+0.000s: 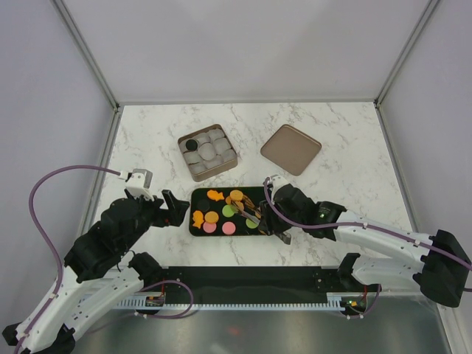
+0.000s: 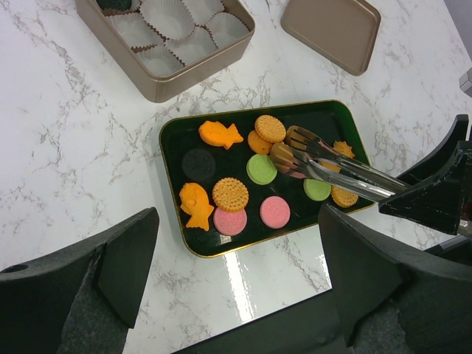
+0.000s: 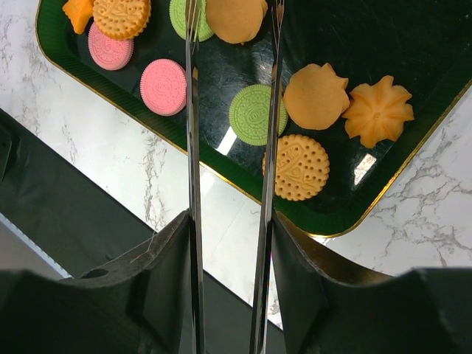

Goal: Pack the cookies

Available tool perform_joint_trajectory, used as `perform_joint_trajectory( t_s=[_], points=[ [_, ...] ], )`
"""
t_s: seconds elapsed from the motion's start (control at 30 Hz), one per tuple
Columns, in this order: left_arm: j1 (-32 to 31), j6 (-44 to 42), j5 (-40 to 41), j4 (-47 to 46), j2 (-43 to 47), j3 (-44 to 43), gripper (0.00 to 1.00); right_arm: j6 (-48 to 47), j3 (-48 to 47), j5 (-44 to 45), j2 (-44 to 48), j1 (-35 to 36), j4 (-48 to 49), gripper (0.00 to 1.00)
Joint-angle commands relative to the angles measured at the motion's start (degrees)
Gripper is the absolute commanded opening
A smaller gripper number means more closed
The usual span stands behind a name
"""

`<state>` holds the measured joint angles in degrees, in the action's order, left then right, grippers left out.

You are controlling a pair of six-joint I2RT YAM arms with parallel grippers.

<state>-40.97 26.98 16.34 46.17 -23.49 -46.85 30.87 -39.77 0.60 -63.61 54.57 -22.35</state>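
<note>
Right gripper (image 3: 232,284): clamped on tongs (image 2: 335,168), which are still open.
Left gripper (image 2: 236,287): spread wide, holding nothing, at 9 o'clock of tray (image 1: 254,192).
Cookies (image 1: 221,214): about a dozen lie on the tray.
Tin (image 1: 223,170), 11 o'clock of tray: one black cookie (image 1: 191,144) packed; most cups unfilled.

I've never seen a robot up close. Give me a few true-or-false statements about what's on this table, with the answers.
1. The right pincer is holding metal tongs. True.
2. The lid is on the box. False: it lies on the table, to the right of the box.
3. One black cookie sits in a paper cup inside the box. True.
4. The left pincer grips a pink cookie. False: it is open and empty, left of the tray.
5. Every cookie on the tray is round. False: there are fish-shaped cookies too.
</note>
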Motion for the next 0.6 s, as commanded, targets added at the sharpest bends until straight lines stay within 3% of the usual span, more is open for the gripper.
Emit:
perform_joint_trajectory(
  t_s=[0.0,0.3,0.57],
  points=[
    [-0.2,0.6,-0.1,-2.1,-0.3,0.1,0.97,0.8,0.1,-0.3,-0.2,0.5,2.9,0.52],
    [-0.2,0.6,0.0,-2.2,-0.1,0.1,0.97,-0.1,-1.1,0.3,-0.4,0.6,1.4,0.4],
    [-0.2,0.6,0.1,-2.1,0.3,0.1,0.97,-2.6,-9.3,4.2,5.0,0.6,-8.8,0.34]
  ],
)
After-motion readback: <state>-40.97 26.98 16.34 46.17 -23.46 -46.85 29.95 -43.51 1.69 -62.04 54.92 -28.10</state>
